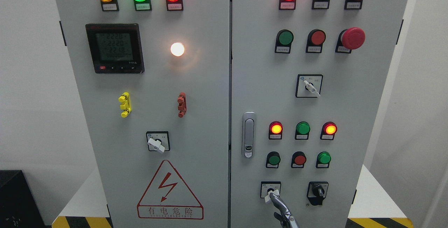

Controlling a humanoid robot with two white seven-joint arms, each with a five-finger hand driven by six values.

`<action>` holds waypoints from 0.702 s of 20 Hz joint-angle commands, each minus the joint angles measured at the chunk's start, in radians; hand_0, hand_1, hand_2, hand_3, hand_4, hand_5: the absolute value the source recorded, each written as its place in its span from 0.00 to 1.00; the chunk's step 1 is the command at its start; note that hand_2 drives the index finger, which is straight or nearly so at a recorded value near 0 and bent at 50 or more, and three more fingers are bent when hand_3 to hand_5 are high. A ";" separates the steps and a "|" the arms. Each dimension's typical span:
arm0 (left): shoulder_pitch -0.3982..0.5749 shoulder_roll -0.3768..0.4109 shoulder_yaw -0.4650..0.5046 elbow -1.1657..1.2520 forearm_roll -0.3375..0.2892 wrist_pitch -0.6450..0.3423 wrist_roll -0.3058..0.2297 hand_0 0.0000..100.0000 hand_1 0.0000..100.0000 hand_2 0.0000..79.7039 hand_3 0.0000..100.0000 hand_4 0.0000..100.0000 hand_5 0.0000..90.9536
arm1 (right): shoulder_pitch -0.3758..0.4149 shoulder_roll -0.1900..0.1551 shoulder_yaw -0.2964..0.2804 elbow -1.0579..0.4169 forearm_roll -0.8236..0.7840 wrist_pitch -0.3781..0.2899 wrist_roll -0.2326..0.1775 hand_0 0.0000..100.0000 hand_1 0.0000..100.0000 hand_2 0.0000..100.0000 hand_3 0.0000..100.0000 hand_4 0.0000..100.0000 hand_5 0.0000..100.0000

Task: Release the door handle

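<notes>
While cabinet doors (196, 81) sit shut, door handle (249, 135) untouched, white walls (31, 81) behind.

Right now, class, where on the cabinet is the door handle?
In the head view, the door handle sits upright on the right door's left edge, beside the centre seam, left of the lit red lamp and above the white selector switch.

A: What carries everything here?
B: A white platform (372, 193) with yellow-and-black hazard striping (379, 222) along its front edge.
A: And what stands on it?
B: The grey electrical cabinet (196, 116), upright, its base flanked by bare platform on both sides.
</notes>
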 commanded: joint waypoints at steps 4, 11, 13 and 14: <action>0.000 0.000 -0.021 -0.020 0.000 0.000 0.000 0.00 0.00 0.03 0.09 0.01 0.00 | -0.062 0.003 -0.006 -0.003 0.132 0.009 -0.042 0.24 0.21 0.00 0.15 0.18 0.06; 0.000 0.000 -0.021 -0.020 0.000 0.000 0.000 0.00 0.00 0.03 0.09 0.01 0.00 | -0.182 0.005 0.006 0.011 0.410 0.154 -0.116 0.36 0.28 0.00 0.62 0.61 0.59; 0.000 0.000 -0.021 -0.020 0.000 0.000 0.000 0.00 0.00 0.03 0.09 0.01 0.00 | -0.190 0.006 0.009 0.012 0.454 0.152 -0.129 0.36 0.30 0.00 0.71 0.71 0.73; 0.000 0.000 -0.021 -0.020 0.000 0.000 0.000 0.00 0.00 0.03 0.09 0.01 0.00 | -0.190 0.006 0.009 0.014 0.491 0.152 -0.140 0.37 0.30 0.00 0.75 0.75 0.79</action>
